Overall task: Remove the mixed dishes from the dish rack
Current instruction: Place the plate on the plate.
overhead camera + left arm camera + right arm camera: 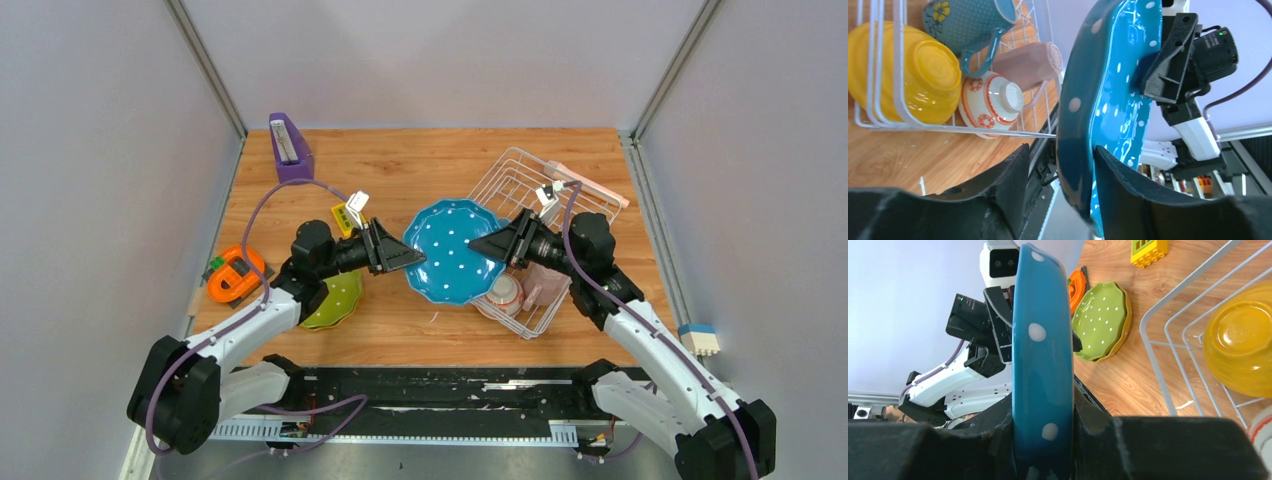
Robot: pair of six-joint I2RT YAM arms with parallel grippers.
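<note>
Top external view: a scalloped blue plate (450,250) with white dots hangs above the worktop (420,160) at centre frame, just left of the dish rack (520,165), between the two arms. The right jaws pinch its right rim. The left jaws, in the left wrist view, stand spread around the opposite rim, with a gap on one side. Its dished face tilts up toward the camera. Being round, it has no long axis, and the line between the two holds runs left to right. The plate looks rigid, glossy, probably slippery and breakable, so a hold set deep over the rim seems wisest. A green plate (335,300) lies lower left.
</note>
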